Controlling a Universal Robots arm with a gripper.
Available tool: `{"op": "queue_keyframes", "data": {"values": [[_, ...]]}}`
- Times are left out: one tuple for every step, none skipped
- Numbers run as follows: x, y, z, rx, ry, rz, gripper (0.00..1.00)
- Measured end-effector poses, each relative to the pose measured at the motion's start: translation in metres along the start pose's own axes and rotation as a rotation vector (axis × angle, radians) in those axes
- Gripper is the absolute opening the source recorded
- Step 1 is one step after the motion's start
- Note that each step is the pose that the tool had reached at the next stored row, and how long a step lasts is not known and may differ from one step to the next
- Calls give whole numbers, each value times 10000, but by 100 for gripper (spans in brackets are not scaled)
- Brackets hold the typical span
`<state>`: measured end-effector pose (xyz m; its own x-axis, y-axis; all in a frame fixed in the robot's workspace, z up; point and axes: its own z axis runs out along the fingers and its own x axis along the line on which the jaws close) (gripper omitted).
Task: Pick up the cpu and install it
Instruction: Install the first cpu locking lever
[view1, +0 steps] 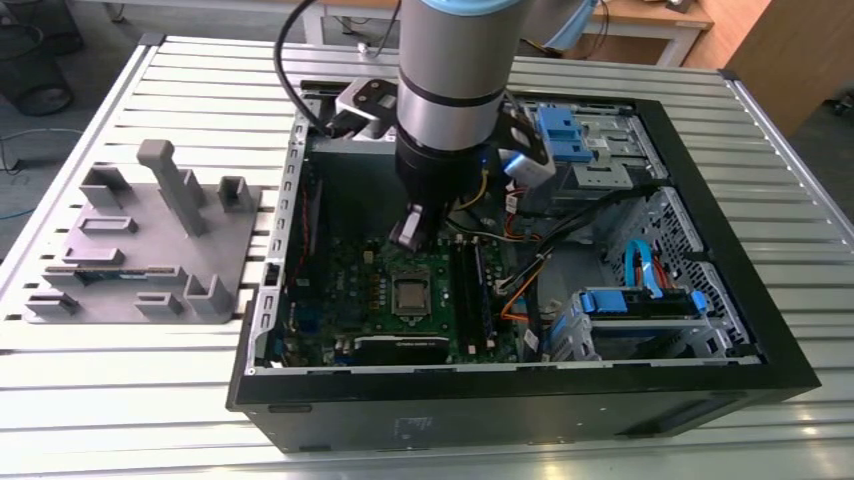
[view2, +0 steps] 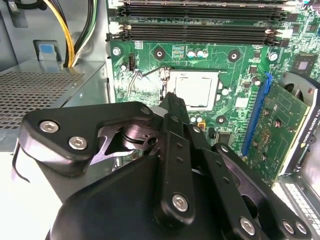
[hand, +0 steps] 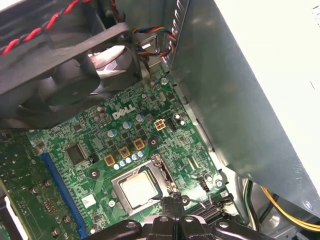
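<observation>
The cpu sits flat in its socket frame on the motherboard, just below and ahead of the gripper, whose fingertips are pressed together and hold nothing, so the chip looks already installed.

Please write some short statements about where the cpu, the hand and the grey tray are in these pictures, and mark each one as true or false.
1. The cpu lies in the socket on the green motherboard. True.
2. The hand hangs over the grey tray. False: it is inside the computer case, above the motherboard.
3. The grey tray stands outside the case, on the exterior view's left. True.
4. The hand grips the cpu. False: the cpu sits in the socket, apart from the hand.
5. Yellow cables run beside the motherboard in the second wrist view. True.
</observation>
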<state>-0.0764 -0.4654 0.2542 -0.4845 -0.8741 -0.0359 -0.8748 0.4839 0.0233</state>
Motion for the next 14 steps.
{"op": "queue_keyframes", "data": {"values": [[0,0,-8,0,-1,0,11],[-1,0,-16,0,0,0,11],[-1,1,-24,0,-1,0,11],[-1,1,-33,0,-1,1,11],[-2,1,-42,0,0,0,11],[-2,1,-49,0,0,1,11],[-2,1,-50,0,-2,1,11],[-2,2,-50,0,-3,1,11],[-2,2,-57,0,-1,0,11],[-2,2,-63,0,-1,1,11],[-2,2,-63,0,-1,1,11],[-2,2,-63,0,-1,1,11],[-2,2,-64,0,-1,1,11],[-3,2,-64,0,-1,1,11]]}}
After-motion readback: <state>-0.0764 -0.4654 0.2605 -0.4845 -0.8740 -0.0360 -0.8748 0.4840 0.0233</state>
